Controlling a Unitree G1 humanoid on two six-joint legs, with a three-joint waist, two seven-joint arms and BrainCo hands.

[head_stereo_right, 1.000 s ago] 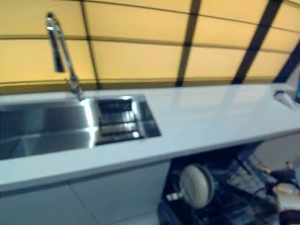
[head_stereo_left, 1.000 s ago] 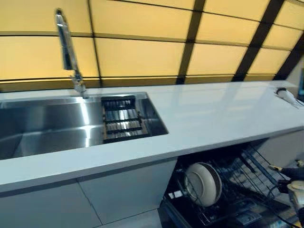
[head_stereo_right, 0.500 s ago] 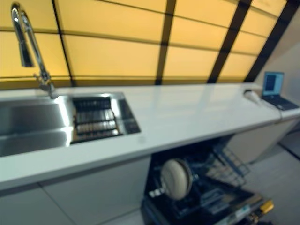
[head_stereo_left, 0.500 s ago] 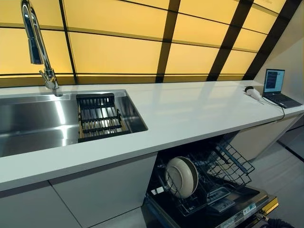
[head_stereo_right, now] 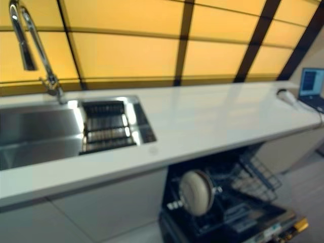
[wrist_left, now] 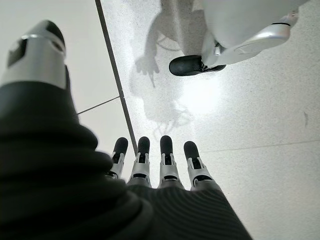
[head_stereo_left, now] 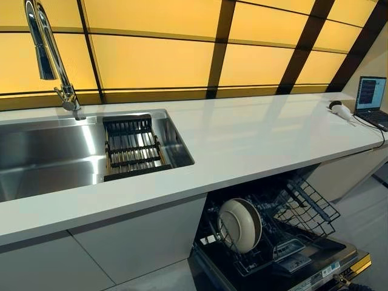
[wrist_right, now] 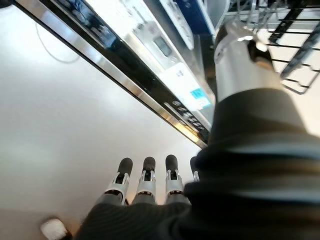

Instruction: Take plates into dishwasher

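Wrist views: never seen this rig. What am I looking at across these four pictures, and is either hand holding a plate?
It is a two-legged humanoid robot with four cameras. Two sit in its head like eyes and look down at a white kitchen counter. It holds a stainless steel sink with a tall chrome tap; a laptop sits at the far right end. Below the counter, the open dishwasher's black wire rack has one round cream plate standing on edge.

The other two cameras sit on the wrists and look along each hand. The left hand hangs over pale floor, fingers straight, holding nothing. The right hand is also straight-fingered and holds nothing, beside the dishwasher's open door. So no plate is held.
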